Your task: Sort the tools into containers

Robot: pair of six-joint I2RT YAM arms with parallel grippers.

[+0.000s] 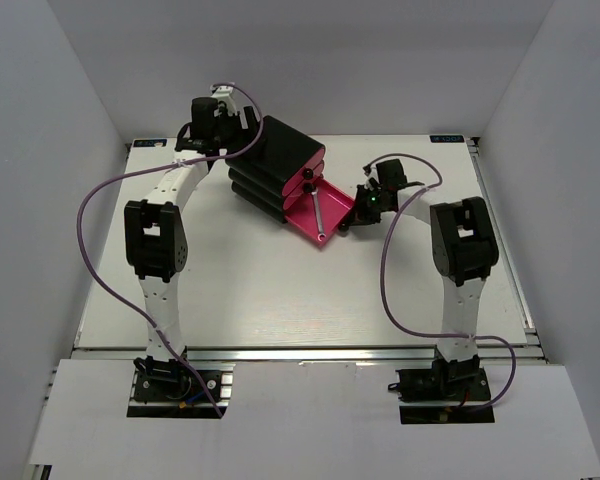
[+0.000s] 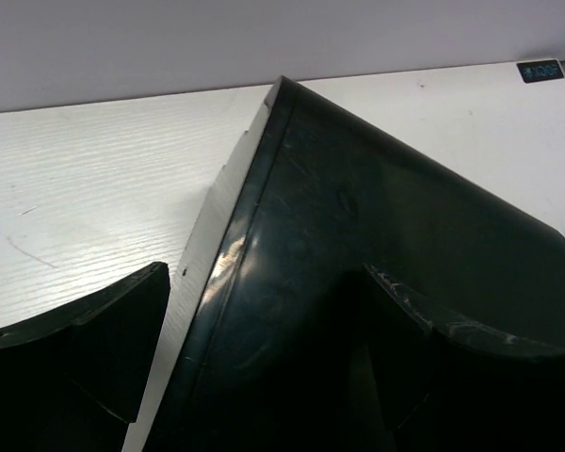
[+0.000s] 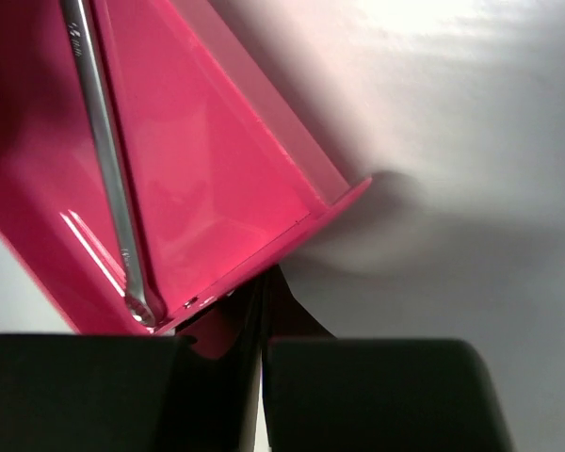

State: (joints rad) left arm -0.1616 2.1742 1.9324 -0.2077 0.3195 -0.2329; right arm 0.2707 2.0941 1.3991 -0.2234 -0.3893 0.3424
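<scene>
The black casing [image 1: 275,150] stands at the back middle of the table. Its lowest pink drawer [image 1: 337,203] is pulled out, and the silver wrench [image 1: 320,216] lies in it. The two upper drawers [image 1: 317,165] are shut. My right gripper [image 1: 352,220] is shut, with its tips against the open drawer's front wall. In the right wrist view the gripper [image 3: 266,292] sits just under the drawer rim [image 3: 264,250], with the wrench [image 3: 104,160] inside. My left gripper [image 1: 240,135] is open behind the casing. In its wrist view the left gripper [image 2: 264,282] straddles the casing's back edge [image 2: 358,235]. No screwdriver is in view.
White walls close in the table at the back and on both sides. Purple cables loop from both arms over the table. The white table top [image 1: 280,290] stretches in front of the casing.
</scene>
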